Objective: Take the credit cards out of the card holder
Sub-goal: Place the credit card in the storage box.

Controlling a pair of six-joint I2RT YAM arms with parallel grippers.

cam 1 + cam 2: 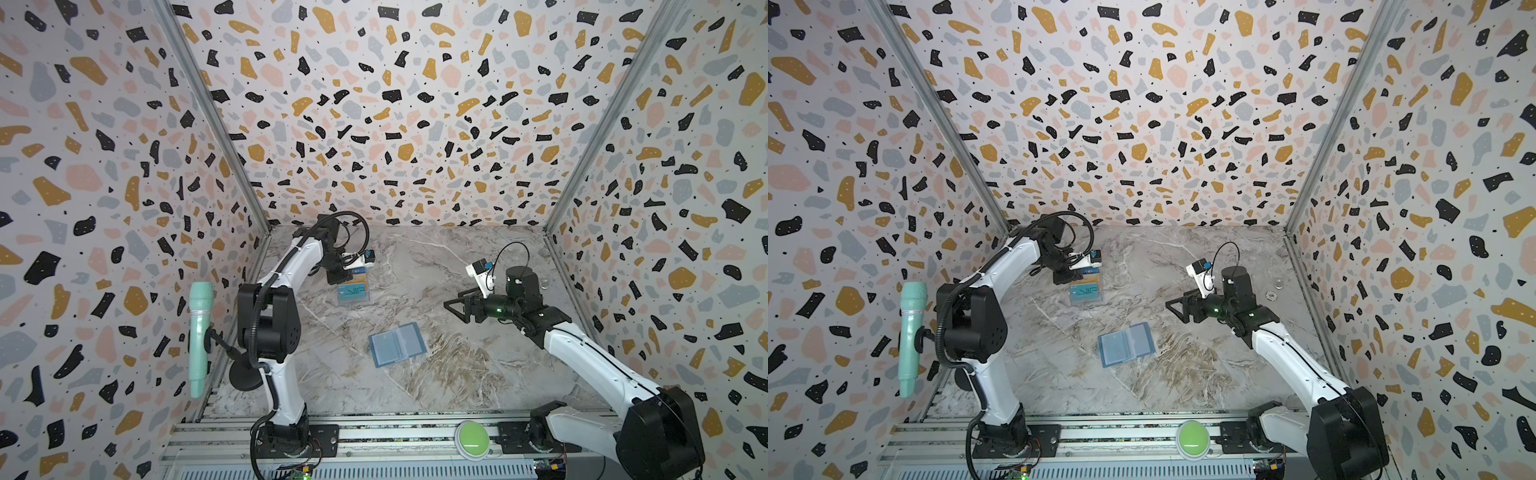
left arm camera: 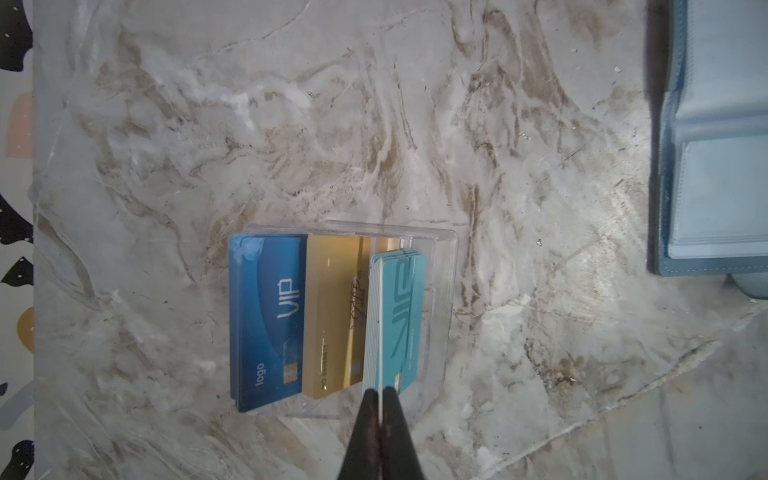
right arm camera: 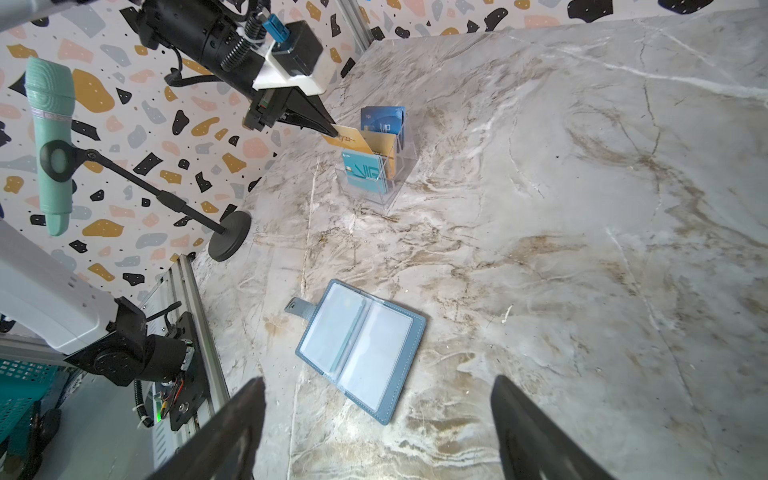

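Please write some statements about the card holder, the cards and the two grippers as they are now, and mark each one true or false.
1. The card holder lies open on the table. True.
2. The right gripper holds a card. False: the right gripper is open and empty.
3. The left gripper is shut on a gold card near the clear case. True.
4. The clear case holds only blue cards. False: blue cards, gold cards and teal cards stand in it.
5. The card holder touches the clear case. False: bare table lies between them.
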